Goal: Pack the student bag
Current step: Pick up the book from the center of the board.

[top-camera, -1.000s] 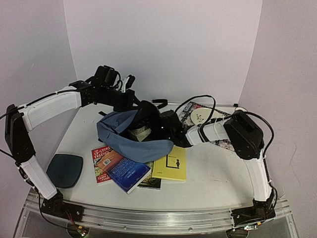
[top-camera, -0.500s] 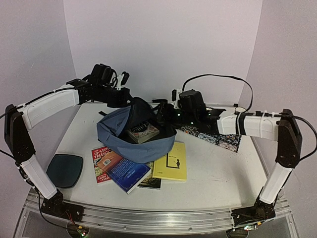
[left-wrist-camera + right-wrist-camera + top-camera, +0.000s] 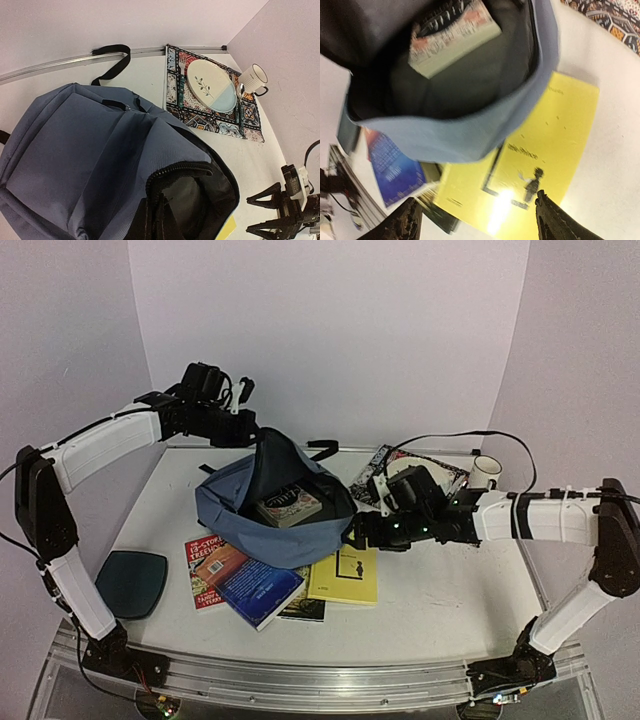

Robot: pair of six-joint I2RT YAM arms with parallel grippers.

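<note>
Backpack first: the soft slate-blue fabric student bag [image 3: 240, 515] with black zips lies mid-way across the white table [image 3: 440, 610], mouth open upward, dark lining showing. We note the left gripper [image 3: 250, 425] at the bag's far side, clamped tight on the zippered top rim and holding it up in a peak. Inside, a thick paperback book [image 3: 288, 507] with pale page edges lies on the lining. The right gripper [image 3: 480, 220] hovers just right of the mouth, low over a thin yellow book [image 3: 345, 575] partly covered by the bag's rim. Its fingers [image 3: 410, 222] stand wide apart with nothing between them. Left of the yellow one, a glossy blue book [image 3: 255, 588] overlaps a red-covered book [image 3: 200, 565], both at the bag's near edge. Near left corner: a dark teal rounded-square pad [image 3: 130, 583]. Far right: a patterned cloth placemat [image 3: 207, 117] bearing a cream-and-blue oval plate [image 3: 211, 86], with a white striped mug [image 3: 254, 78] at its far right corner.
</note>
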